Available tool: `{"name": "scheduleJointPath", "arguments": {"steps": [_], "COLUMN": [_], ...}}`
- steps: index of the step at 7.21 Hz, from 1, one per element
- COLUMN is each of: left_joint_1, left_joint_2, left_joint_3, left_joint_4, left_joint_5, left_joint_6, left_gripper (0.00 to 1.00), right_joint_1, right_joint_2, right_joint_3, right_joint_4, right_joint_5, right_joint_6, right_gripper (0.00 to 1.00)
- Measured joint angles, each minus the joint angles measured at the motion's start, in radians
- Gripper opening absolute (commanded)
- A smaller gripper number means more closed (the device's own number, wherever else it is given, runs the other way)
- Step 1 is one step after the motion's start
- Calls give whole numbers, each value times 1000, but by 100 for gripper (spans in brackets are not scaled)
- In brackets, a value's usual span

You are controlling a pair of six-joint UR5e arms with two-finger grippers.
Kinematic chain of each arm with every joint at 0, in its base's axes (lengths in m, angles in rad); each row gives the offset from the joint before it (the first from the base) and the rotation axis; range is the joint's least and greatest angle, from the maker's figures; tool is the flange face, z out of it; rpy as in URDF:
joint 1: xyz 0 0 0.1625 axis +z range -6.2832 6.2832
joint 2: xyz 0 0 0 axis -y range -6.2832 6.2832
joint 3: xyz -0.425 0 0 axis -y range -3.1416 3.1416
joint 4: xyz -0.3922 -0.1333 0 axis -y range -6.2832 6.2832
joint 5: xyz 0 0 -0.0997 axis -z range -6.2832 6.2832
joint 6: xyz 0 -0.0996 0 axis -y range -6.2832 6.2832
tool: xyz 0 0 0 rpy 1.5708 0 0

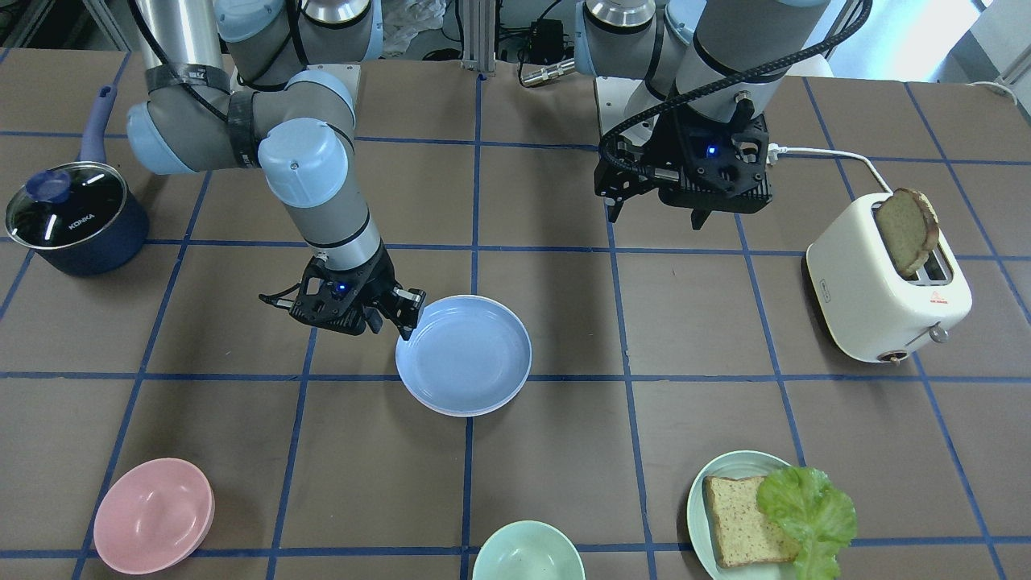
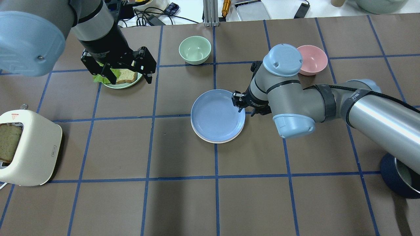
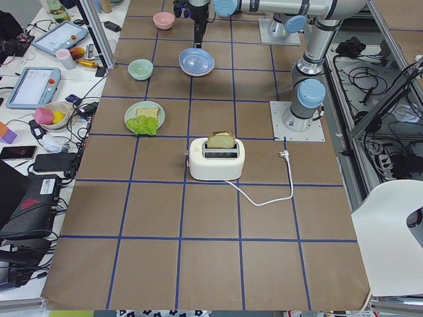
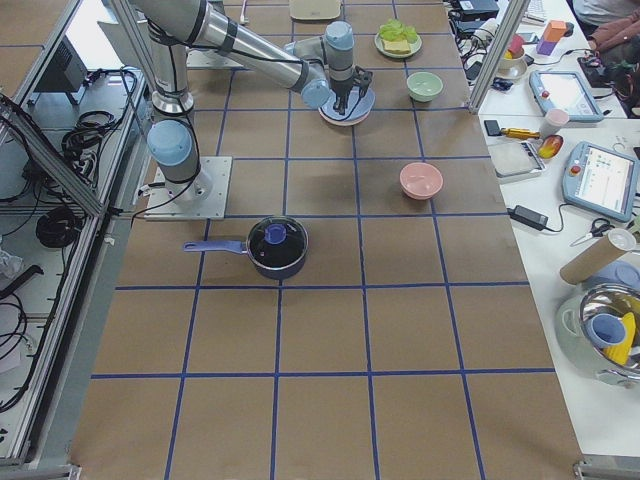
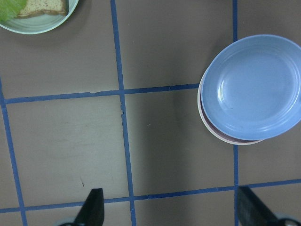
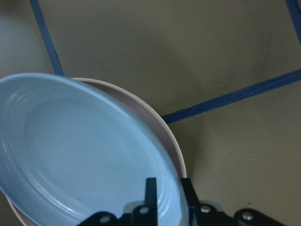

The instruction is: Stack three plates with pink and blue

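The light blue plate [image 1: 467,354] lies on top of a pale pink plate [image 6: 165,136] near the table's middle. Only a thin edge of the lower one shows under it [image 5: 221,137]. The blue plate sits slightly offset and tilted on the stack. My right gripper [image 1: 407,318] is opening at the blue plate's rim, one finger inside and one outside, as the right wrist view [image 6: 169,190] shows. My left gripper [image 2: 129,78] is open and empty, high above the table beside the mint-green plate, away from the stack [image 5: 174,212].
A mint-green plate [image 1: 701,491] with bread and lettuce, a mint bowl [image 1: 527,552] and a pink bowl [image 1: 153,515] stand along the far side. A cream toaster [image 1: 886,282] with bread stands on my left, a dark blue lidded pot [image 1: 72,217] on my right.
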Motion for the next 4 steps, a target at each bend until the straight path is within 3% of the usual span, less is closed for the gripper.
{"name": "scheduleJointPath", "arguments": {"steps": [2, 4], "left_joint_1": [7, 10], "left_joint_2": [3, 4], "left_joint_3": [3, 4], "left_joint_4": [-7, -8], "left_joint_5": [13, 14], "left_joint_6": [1, 5], "left_gripper": [100, 100], "right_joint_1": [-51, -74], "right_joint_2": [-25, -50], "right_joint_3": [-24, -104], "right_joint_4": [12, 131], "right_joint_5": [-43, -66], "right_joint_6": [-137, -217], "right_gripper": [100, 100]}}
